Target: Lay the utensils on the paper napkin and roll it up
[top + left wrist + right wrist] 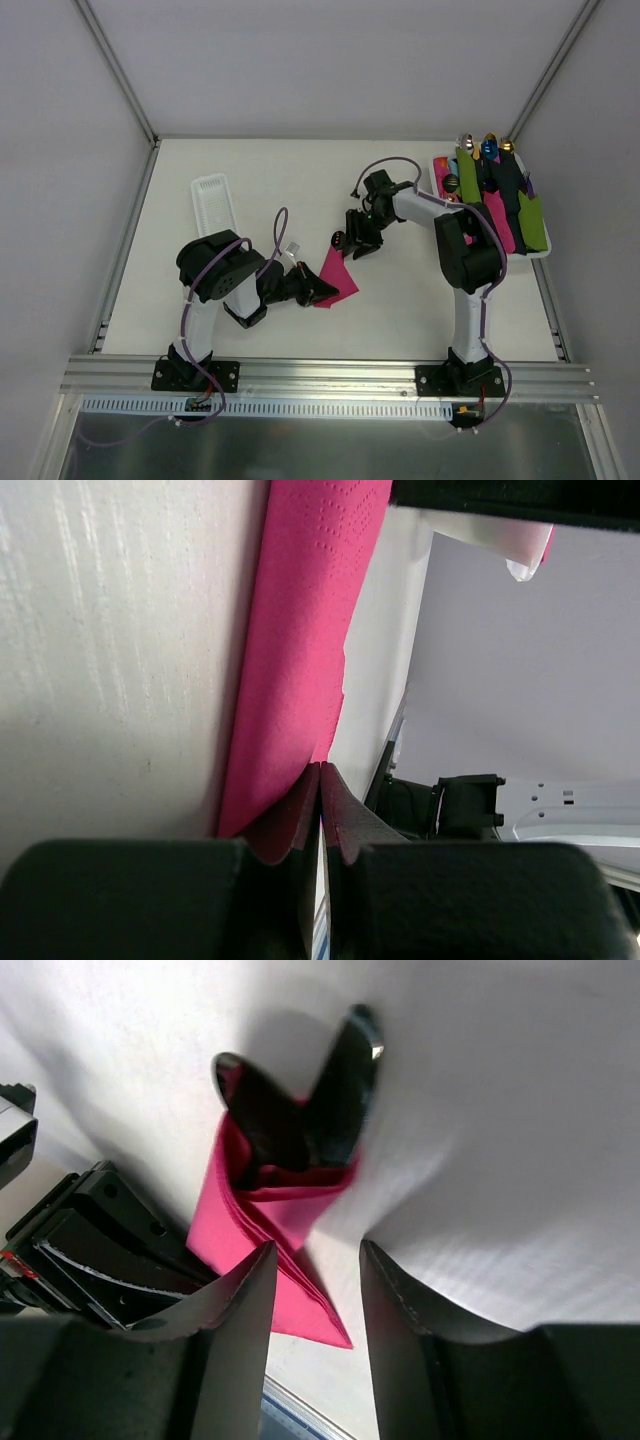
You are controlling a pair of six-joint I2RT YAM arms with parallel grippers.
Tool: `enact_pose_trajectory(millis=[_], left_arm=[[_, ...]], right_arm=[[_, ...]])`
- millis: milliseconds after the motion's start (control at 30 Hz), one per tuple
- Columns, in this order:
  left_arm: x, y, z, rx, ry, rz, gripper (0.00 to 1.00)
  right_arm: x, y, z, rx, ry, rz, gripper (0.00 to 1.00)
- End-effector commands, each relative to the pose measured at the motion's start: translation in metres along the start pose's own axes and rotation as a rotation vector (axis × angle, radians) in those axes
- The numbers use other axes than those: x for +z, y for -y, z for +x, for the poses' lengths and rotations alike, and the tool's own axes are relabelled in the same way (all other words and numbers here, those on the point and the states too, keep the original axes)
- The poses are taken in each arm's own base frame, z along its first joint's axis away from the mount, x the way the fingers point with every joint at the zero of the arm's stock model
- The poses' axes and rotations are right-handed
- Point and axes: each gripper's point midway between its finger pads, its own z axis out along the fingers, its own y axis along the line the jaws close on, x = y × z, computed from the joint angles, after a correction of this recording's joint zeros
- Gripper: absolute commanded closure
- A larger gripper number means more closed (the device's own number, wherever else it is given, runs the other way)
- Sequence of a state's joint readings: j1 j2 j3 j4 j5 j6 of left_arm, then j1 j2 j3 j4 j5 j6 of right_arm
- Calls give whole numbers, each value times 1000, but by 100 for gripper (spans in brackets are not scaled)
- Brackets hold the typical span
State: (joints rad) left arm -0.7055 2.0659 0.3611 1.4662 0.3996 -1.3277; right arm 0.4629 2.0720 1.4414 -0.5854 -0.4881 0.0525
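Note:
The magenta paper napkin [338, 276] lies folded on the table between the two arms. In the right wrist view the napkin [262, 1228] wraps two black utensils [262, 1110], whose dark heads stick out of its far end. My right gripper [318, 1250] is open and hovers over the napkin's near corner; in the top view it [352, 245] is at the napkin's upper end. My left gripper [320, 770] is shut, its tips at the napkin's [300, 630] lower edge, with the paper lying against its left finger. I see no pink between the pads. In the top view it [322, 293] is at the napkin's lower left.
A narrow white ridged tray [213, 205] lies at the back left. A white tray [545, 255] at the far right holds several rolled napkins in green, pink and black with cutlery heads sticking out. Metal rails border the table.

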Motion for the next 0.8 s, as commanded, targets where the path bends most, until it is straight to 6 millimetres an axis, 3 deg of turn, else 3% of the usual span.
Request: enact_pose_trajectory(millis=[0, 233, 433, 767], left_arm=[[-9, -51, 4, -22, 16, -176, 98], [-9, -52, 5, -24, 15, -177, 98], [-9, -52, 4, -27, 16, -177, 98], [-10, -51, 4, -22, 23, -176, 98]], right_arm=[[-18, 7, -4, 15, 44, 3, 57], [-13, -5, 6, 23, 39, -35, 48], [-1, -19, 13, -24, 17, -16, 47], [25, 15, 34, 29, -76, 159, 54]])
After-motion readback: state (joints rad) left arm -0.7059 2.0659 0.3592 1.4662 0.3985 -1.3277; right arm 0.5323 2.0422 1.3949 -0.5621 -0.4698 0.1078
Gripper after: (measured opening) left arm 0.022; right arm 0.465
